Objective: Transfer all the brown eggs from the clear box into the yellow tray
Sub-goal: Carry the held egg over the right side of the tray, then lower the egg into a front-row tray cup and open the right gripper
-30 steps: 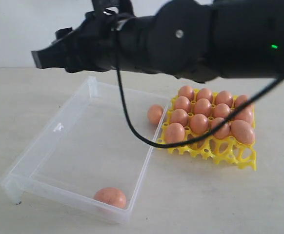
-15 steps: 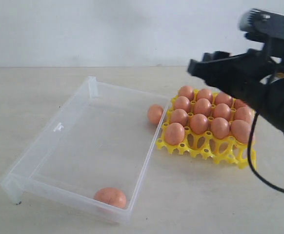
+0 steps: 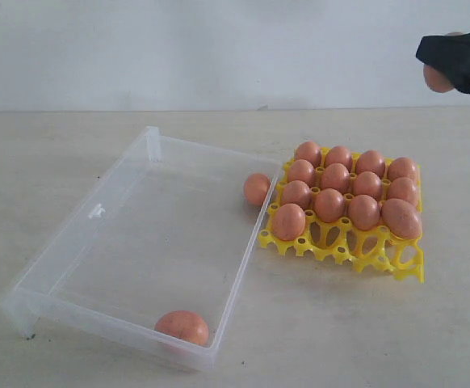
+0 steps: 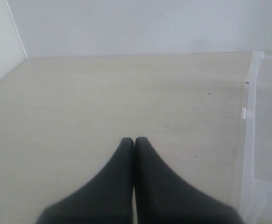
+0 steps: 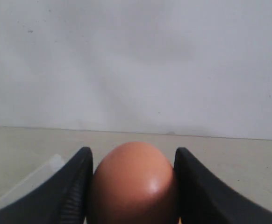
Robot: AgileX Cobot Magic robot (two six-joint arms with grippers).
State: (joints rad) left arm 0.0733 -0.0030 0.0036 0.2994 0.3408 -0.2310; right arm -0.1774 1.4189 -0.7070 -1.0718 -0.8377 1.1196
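A clear box [image 3: 98,212] lies on the table's left side. One brown egg [image 3: 182,326] rests in its near right corner. Another egg [image 3: 257,188] sits at its far right corner, beside the yellow tray [image 3: 380,257]. Several brown eggs [image 3: 329,204] fill the tray's back rows, and the front row's cups are empty except the left one. High at the right edge, my right gripper [image 3: 443,69] is shut on a brown egg [image 3: 436,79], which fills the space between its fingers [image 5: 75,186] in the right wrist view [image 5: 133,186]. My left gripper [image 4: 134,140] is shut and empty over bare table beside the box wall [image 4: 248,140].
The pale tabletop [image 3: 316,339] extends around the box and tray. A white wall [image 3: 219,48] rises behind the table. In the left wrist view a wall corner [image 4: 15,28] stands at the table's far side.
My right arm, which stretched across the scene above the box, has swung back to the right with its egg. The box, tray and other eggs have not moved.
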